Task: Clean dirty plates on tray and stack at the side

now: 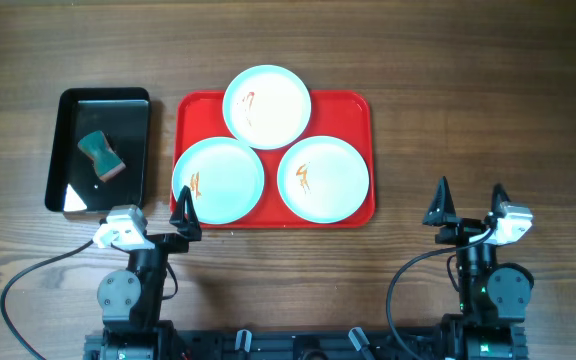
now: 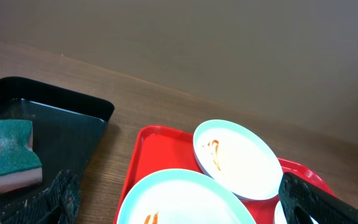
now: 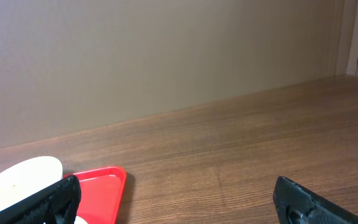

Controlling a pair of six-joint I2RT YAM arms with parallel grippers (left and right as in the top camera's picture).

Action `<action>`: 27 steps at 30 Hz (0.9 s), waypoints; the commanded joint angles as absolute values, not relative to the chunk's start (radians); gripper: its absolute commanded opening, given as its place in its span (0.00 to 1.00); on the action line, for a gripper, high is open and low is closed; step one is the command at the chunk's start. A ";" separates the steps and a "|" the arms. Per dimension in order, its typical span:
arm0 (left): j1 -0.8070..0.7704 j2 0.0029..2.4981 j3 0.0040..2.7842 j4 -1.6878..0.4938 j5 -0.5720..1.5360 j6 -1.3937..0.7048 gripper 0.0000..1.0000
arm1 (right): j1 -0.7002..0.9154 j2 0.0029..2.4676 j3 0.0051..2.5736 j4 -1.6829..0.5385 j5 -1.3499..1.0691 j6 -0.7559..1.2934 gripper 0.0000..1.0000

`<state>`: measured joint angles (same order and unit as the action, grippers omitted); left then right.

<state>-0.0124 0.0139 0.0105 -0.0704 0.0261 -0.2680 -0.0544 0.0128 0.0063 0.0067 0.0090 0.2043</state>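
Both arms sit closest, jaws spread wide and holding nothing: left gripper (image 1: 155, 216) right by the near-left corner of the tray (image 1: 360, 102), right gripper (image 1: 468, 208) well off to the side over the wood-grain table (image 1: 488, 90); on that glossy red tray, three round shallow plates (image 1: 220, 180) in a triangle, each orange-smeared; further left, a deeper black tray (image 1: 68, 120) holds a green sponge (image 1: 102, 156).
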 commanded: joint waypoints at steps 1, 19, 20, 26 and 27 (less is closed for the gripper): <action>-0.017 0.007 0.006 -0.075 0.014 -0.266 1.00 | -0.059 0.006 0.005 0.010 0.027 0.191 1.00; -0.018 0.007 0.006 0.073 0.550 -0.920 1.00 | -0.059 0.009 0.005 0.010 0.027 0.191 1.00; -0.018 0.007 0.006 0.081 0.556 -0.941 1.00 | -0.059 0.009 0.005 0.010 0.027 0.191 1.00; -0.017 0.007 0.022 0.279 0.656 -0.948 1.00 | -0.059 0.009 0.005 0.010 0.027 0.191 1.00; -0.016 0.007 0.040 0.268 0.650 -0.929 1.00 | -0.059 0.009 0.005 0.010 0.027 0.191 1.00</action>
